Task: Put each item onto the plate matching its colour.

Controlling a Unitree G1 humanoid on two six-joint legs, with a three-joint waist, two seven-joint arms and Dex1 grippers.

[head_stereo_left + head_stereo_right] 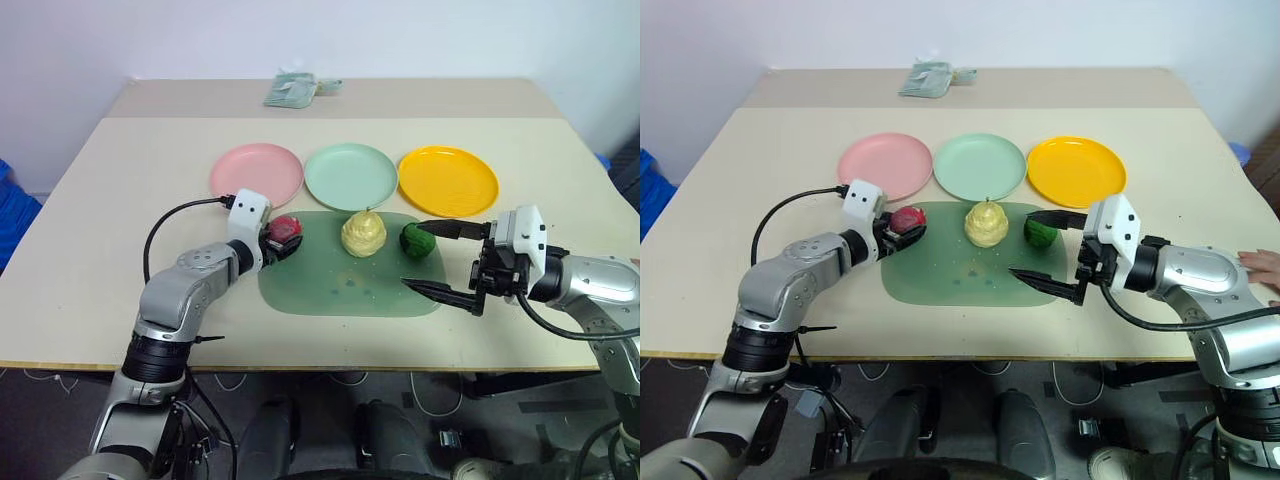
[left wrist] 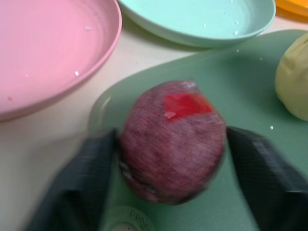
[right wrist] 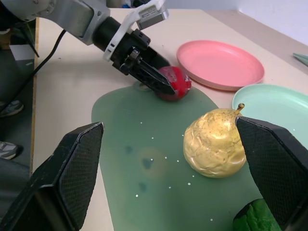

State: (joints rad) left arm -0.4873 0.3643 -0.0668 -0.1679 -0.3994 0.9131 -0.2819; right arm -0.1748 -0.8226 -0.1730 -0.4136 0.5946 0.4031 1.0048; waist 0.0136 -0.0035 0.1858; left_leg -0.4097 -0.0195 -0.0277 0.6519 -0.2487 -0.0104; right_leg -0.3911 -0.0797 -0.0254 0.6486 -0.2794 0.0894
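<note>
**Legible markings: one partial item**

On my translucent green mat (image 2: 250, 77), beside the ring handle: small embossed lettering, seen upside down and blurred; I cannot read it. I find nothing else legible on anything.

Silver arms, seemingly mesh-textured black fingers (image 3: 72, 178)

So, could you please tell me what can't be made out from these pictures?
- Left gripper: the left wrist view blurs its fingers, so contact with the red fruit is unclear.
- Green ball: cut off by the right wrist view's edge.
- Folded cloth: too small in the head views.
- Person's hand: cut off by the right eye view's edge.
</note>
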